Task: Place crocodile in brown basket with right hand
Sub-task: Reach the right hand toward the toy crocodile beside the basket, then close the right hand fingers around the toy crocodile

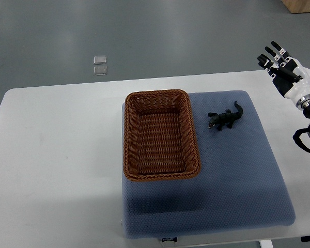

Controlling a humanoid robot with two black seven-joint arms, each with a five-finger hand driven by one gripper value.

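- the bench (51,155) carried a blue mat (237,175), probably as cushioning.
- the basket (127,134) sat empty on the mat's left part.
- the right hand (281,64) hovered past the far right corner, fingers spread, holding nothing.
- the crocodile (225,119) lay on the mat just right of the basket, diagonal, snout near-left toward it, tail toward the hand.

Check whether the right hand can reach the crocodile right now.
Probably yes: the right hand hangs open to the right of the crocodile, which lies alone on the blue mat; nothing stands between them.
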